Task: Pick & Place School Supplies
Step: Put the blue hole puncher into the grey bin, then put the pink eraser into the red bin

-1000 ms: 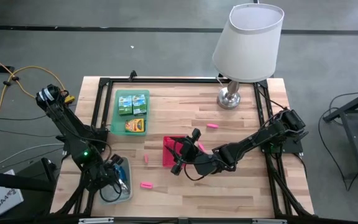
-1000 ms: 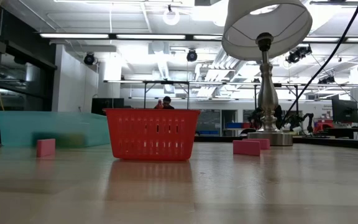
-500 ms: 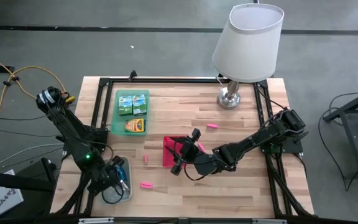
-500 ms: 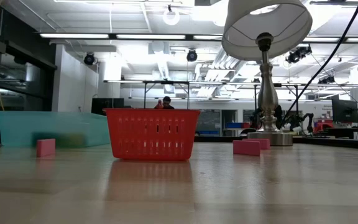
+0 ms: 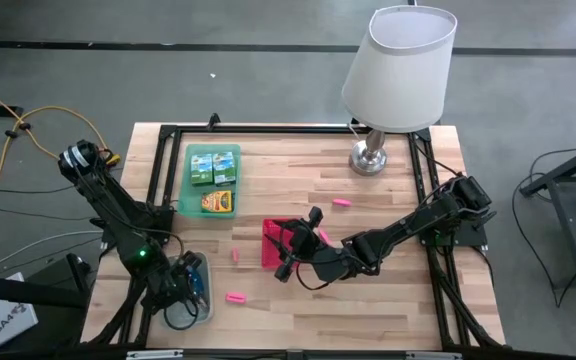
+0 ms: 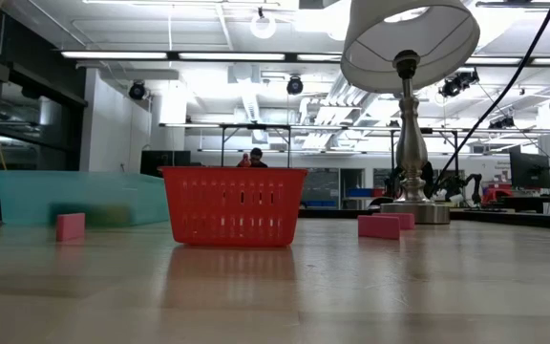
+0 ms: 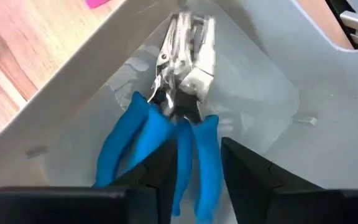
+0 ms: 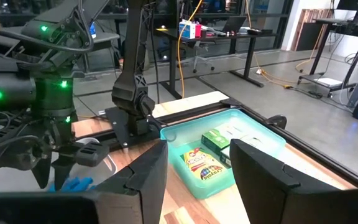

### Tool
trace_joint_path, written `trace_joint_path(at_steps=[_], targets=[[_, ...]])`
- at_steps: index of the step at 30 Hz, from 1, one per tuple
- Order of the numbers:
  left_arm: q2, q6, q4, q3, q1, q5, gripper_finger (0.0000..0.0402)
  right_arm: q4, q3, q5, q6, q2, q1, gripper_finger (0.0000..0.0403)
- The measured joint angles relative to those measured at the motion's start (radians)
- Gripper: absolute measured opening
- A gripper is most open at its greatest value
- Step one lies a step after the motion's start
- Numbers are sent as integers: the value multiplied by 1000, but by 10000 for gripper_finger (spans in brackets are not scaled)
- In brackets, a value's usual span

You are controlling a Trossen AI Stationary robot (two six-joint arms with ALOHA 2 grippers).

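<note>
A: Blue handles down in the clear bin (image 7: 272, 106) — those are two blue-handled tools (image 7: 179, 124), lying at the table's near left corner, with the left gripper (image 7: 194, 165) right over them.

B: Fingers parted above two handles; whether they pinch them, I cannot tell.

A: And the right gripper (image 8: 194, 168)?

B: Part open, empty, hovering over the red basket (image 5: 280, 243) mid-table.

A: Green-and-yellow boxes (image 5: 214, 166) sit in the green tray (image 5: 184, 195); pink blocks (image 5: 235, 297) lie scattered on the wood.
</note>
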Motion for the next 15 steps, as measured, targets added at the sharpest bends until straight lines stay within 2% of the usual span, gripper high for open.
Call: trace_joint_path(at_steps=[6, 15], targets=[[0, 5, 0, 0, 0, 0, 139, 0, 0, 0, 2, 0, 0, 165], [0, 5, -1, 0, 0, 0, 141, 0, 0, -1, 2, 0, 0, 165]])
